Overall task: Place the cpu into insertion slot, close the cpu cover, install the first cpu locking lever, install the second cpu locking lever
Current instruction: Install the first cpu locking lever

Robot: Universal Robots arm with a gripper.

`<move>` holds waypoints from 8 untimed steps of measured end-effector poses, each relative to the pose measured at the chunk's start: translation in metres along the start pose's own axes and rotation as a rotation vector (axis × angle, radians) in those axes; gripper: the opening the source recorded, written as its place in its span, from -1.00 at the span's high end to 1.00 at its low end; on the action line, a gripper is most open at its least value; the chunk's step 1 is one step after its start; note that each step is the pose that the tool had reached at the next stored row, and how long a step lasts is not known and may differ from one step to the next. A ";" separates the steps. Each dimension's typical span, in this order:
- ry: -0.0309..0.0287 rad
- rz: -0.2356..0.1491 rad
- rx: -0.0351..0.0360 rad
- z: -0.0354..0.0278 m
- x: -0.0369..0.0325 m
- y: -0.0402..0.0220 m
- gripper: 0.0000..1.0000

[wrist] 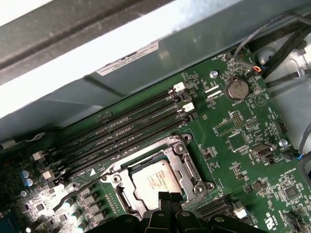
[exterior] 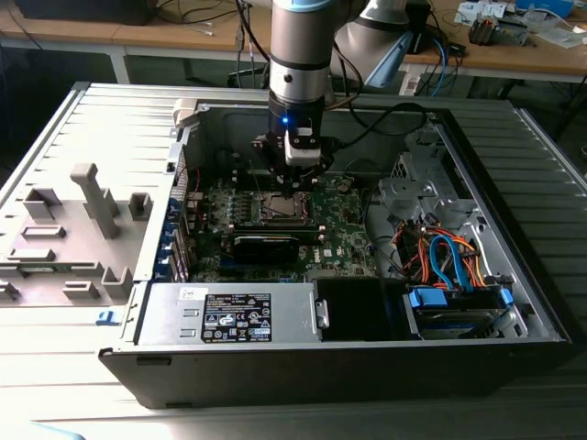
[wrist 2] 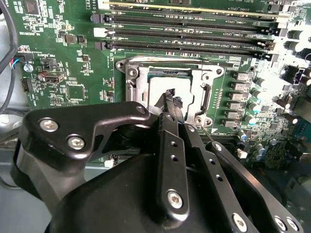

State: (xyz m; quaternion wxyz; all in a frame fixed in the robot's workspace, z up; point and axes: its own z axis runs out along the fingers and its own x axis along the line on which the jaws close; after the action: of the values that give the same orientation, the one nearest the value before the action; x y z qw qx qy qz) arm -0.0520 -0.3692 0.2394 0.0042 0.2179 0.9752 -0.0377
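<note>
The gripper (wrist 2: 170,99), fingers pinched together, is hovering over the cpu (wrist: 154,180) sitting in the insertion slot (wrist: 127,200), inside the open computer case (exterior: 514,275) lying on the grey bench (exterior: 55,367); wooden desks (exterior: 165,41) are standing at twelve o'clock.

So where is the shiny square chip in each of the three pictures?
Exterior view: the cpu sits mid-motherboard, directly under the gripper.
Second wrist view: it lies inside the cpu cover, just beyond the fingertips.
First wrist view: it lies near the fingertips.
Shared landmark: the long memory slots beside the socket.
</note>
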 end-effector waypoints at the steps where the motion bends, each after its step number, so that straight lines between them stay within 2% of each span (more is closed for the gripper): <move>1: -0.0003 -0.005 -0.0001 0.0000 0.0000 0.0000 0.79; 8: -0.0035 -0.049 -0.0012 0.0000 0.0000 0.0000 0.79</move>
State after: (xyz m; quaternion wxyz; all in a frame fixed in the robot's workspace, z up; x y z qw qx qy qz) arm -0.0520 -0.3692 0.2394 0.0052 0.1938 0.9803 -0.0376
